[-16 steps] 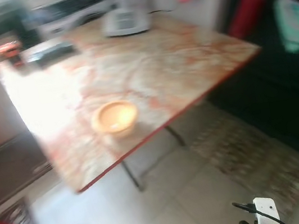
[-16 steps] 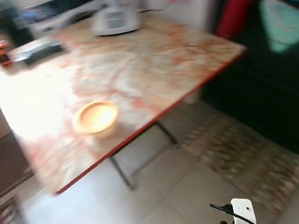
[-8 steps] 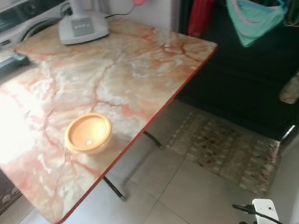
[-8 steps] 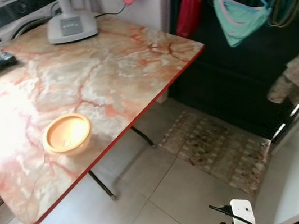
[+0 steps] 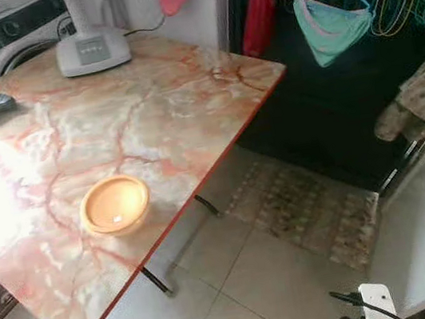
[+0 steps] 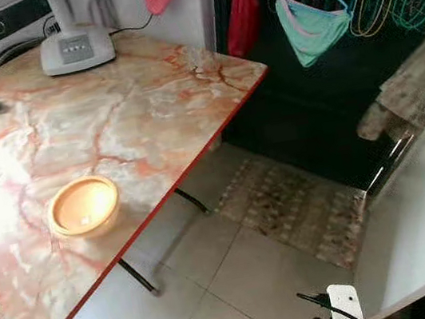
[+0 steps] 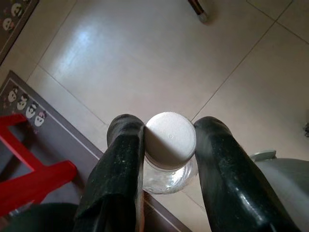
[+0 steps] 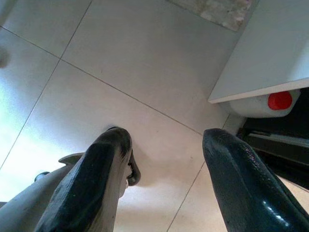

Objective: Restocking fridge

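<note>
One bottle (image 7: 170,145), white cap, clamped in my left hand (image 7: 169,145) low over the floor. My right hand (image 8: 164,140) hangs spread apart, holding nothing. One orange bowl (image 5: 115,205) on the tabletop (image 5: 148,113).

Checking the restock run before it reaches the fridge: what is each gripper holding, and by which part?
The left gripper holds a clear bottle by its white cap, a finger on either side. The right gripper is open and holds nothing.

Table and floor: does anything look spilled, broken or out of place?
Nothing stands out. The bowl sits upright near the table edge, the floor looks dry, and the left gripper holds a bottle by its cap.
</note>
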Controlling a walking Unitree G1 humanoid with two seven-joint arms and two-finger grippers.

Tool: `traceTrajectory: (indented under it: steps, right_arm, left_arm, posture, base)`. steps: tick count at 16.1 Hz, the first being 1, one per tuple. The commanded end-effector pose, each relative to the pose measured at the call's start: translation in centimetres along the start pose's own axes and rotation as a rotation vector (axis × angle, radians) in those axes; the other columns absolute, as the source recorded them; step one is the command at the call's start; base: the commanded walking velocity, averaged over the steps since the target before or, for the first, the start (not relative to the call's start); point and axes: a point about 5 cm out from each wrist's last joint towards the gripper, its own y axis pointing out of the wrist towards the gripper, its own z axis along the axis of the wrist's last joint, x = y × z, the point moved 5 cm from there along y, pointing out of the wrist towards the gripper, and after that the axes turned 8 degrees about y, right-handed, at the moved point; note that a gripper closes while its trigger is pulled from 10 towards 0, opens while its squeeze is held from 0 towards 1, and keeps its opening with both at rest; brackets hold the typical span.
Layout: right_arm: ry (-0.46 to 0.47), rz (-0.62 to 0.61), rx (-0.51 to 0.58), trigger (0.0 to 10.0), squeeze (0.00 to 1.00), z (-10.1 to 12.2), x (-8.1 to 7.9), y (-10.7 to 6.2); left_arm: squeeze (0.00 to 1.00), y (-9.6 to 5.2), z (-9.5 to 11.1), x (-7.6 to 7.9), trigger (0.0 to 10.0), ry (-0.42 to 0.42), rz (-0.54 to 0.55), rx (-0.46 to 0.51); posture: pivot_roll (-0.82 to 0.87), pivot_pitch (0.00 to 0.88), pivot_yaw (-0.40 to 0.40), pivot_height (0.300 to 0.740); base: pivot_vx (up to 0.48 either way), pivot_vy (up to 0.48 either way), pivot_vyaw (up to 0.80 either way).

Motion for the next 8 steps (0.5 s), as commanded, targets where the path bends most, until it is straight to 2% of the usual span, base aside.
traceTrajectory:
  steps: [1, 4, 8]
  right_arm:
    - [0.0, -0.003, -0.008, 10.0, 0.0, -0.2, 0.18, -0.04]
    - [0.004, -0.003, -0.003, 10.0, 0.0, -0.12, 0.16, -0.03]
    - [0.012, -0.002, 0.008, 10.0, 0.0, 0.06, 0.14, -0.03]
  left_arm:
    - [0.0, -0.25, -1.25, 0.19, 10.0, 0.001, -0.003, -0.043]
    - [0.0, -0.29, -1.33, 0.13, 10.0, 0.008, 0.003, -0.043]
    - [0.0, -0.33, -1.42, 0.19, 10.0, 0.003, 0.007, -0.043]
  posture:
    - [0.11, 0.073, -0.007, 0.74]
    - [0.11, 0.077, -0.009, 0.74]
    - [0.11, 0.085, -0.014, 0.74]
  base:
    - [0.0, 0.0, 0.0]
    - [0.0, 0.0, 0.0]
    - [0.0, -0.335, 0.0]
